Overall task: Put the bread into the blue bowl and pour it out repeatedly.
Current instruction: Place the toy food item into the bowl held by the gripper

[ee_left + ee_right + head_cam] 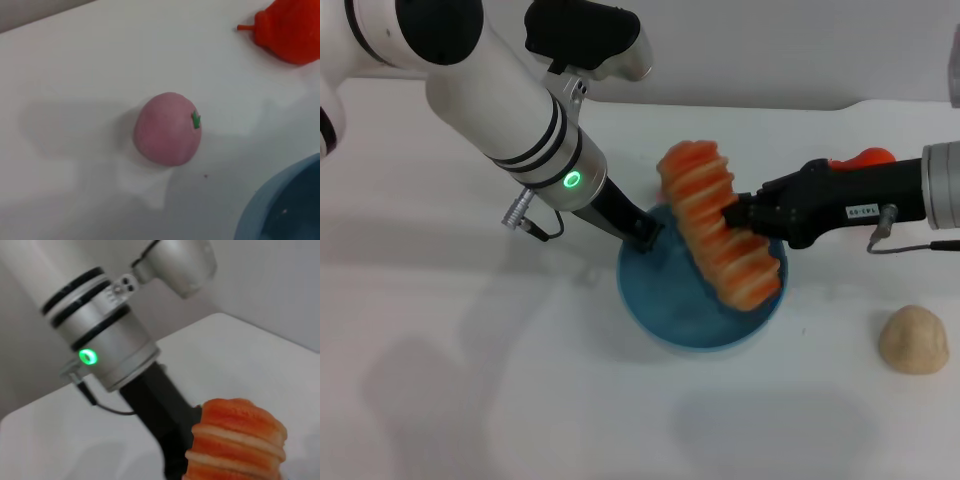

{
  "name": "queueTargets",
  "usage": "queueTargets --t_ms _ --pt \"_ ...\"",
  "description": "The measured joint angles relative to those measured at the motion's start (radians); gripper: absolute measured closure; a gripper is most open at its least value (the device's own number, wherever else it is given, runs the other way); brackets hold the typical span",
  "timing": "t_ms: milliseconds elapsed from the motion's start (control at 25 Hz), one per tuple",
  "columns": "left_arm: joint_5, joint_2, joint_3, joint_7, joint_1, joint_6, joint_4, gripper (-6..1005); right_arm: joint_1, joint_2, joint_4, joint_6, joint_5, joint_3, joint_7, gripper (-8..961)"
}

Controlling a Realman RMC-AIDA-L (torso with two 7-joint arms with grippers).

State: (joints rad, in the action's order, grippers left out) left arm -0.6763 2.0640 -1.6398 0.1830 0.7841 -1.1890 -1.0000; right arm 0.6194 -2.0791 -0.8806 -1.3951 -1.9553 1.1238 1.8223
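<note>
My right gripper (735, 215) is clamped on the bread (720, 225), held over the blue bowl (665, 300), long axis slanting from far-left down toward the near-right rim. My left gripper (645, 232), nearer the bowl's far-left rim, appears to grip it; its fingers are hidden

White bench (470, 400), smooth, pale wall behind. On it: blue bowl (665, 318) near centre; small round tan lump (914, 340) well apart to the robot's right. Pink round toy (167, 129) with a green tag lies near the bowl rim; orange toy (292, 30) farther off, apart from both.
</note>
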Motion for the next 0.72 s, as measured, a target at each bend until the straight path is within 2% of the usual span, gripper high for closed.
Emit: queueTargets --t_ms 280,480,720 --pt "-0.011 0.0 -0.001 0.002 0.001 -0.019 0.0 1001 -0.012 0.0 0.021 0.054 0.075 0.026 -0.056 852" --pt "-0.025 0.002 -0.003 0.013 -0.002 -0.022 -0.001 1001 -0.004 0.002 0.025 0.058 0.087 0.057 -0.061 791" --pt "-0.032 0.0 0.004 0.016 -0.007 -0.02 -0.003 1001 -0.023 0.002 0.025 0.056 0.088 0.06 -0.046 665"
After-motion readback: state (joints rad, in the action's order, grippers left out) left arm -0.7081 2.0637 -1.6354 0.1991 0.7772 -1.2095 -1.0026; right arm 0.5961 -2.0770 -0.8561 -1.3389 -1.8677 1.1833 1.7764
